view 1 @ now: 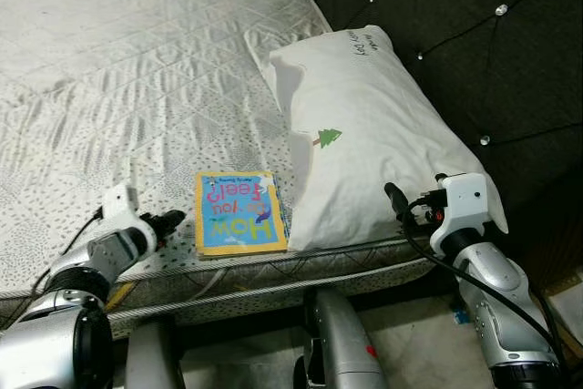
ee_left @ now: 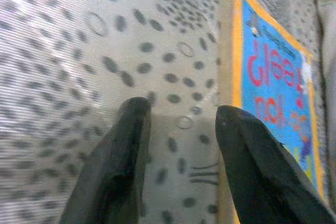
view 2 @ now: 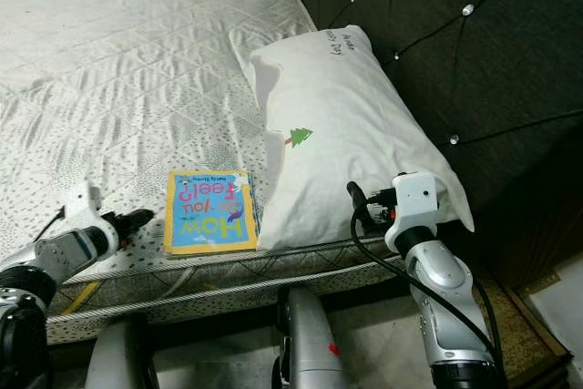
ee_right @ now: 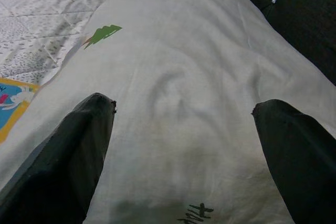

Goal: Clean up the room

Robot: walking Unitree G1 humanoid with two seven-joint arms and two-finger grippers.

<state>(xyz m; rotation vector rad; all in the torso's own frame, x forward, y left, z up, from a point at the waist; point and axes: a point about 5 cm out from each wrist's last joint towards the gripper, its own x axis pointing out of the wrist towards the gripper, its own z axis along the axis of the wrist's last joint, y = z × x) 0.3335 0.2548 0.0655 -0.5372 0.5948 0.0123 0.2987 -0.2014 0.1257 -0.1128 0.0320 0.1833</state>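
On the near edge of the bed (view 1: pixel 137 61), a children's book (view 1: pixel 239 212) lies flat on the dotted mattress cover, touching the long side of a white pillow (view 1: pixel 373 134) that rests against the dark tufted headboard (view 1: pixel 492 34). The left gripper (view 1: pixel 171 221) sits low on the mattress just beside the book's outer edge, its fingers (ee_left: pixel 247 166) released and empty, one tip nearly at the book's border. The right gripper (view 1: pixel 397 199) is spread wide and holds nothing, aimed at the pillow's near end. The step in hand looks like collecting the book. Next, the left fingers would need to slide under or pinch its thin edge, which lies flush on soft fabric and may slip away.
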